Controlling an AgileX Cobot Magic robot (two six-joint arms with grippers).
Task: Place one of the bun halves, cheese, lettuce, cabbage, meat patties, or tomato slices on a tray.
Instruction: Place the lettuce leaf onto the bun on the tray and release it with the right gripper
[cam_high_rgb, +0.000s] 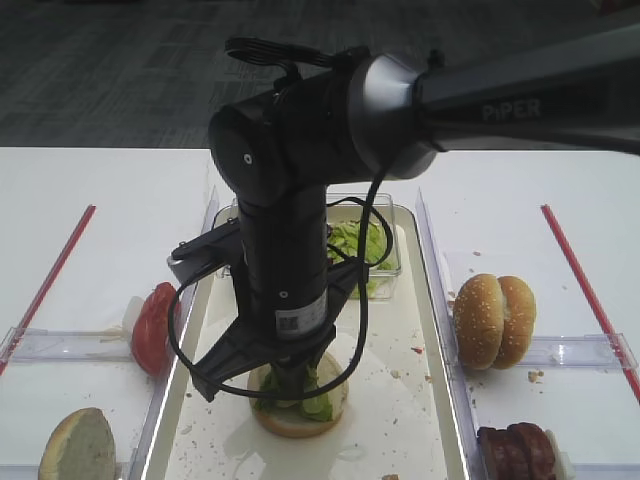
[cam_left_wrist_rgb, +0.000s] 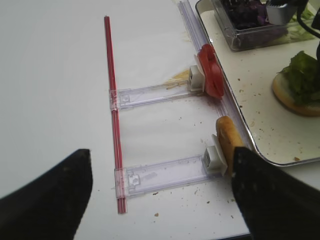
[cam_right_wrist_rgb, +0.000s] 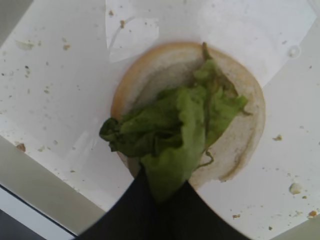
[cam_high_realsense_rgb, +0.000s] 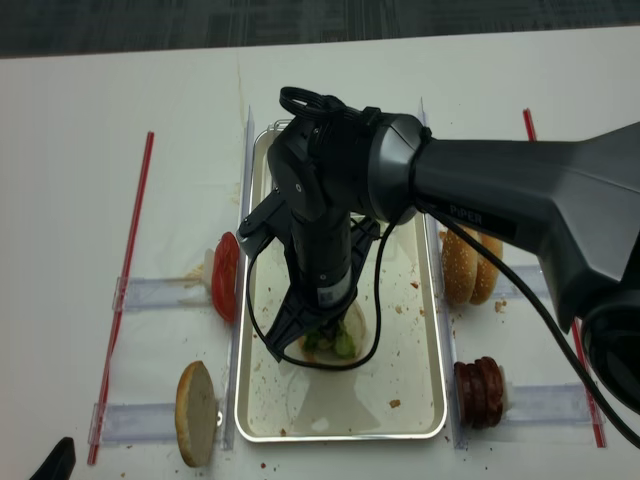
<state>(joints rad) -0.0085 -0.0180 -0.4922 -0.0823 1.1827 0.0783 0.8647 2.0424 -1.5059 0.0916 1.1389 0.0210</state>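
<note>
In the realsense high view we find the tray (cam_high_realsense_rgb: 420, 390) at frame centre, a bun half (cam_high_realsense_rgb: 312, 350) lying on it with lettuce (cam_high_realsense_rgb: 330, 343) on top. At the tray's upper end sits a tub (cam_high_rgb: 388, 262). Left of the tray stand tomato slices (cam_high_realsense_rgb: 225, 276), and lower left another bun half (cam_high_realsense_rgb: 196, 399). Right of it stand two bun halves (cam_high_realsense_rgb: 468, 266); meat patties (cam_high_realsense_rgb: 478, 392) are lower right.

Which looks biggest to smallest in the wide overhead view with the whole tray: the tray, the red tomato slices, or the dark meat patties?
1. The tray, by far the largest.
2 and 3. The tomato slices and the meat patties look about alike. Both stand on edge, so I would not rank one over the other.
</note>
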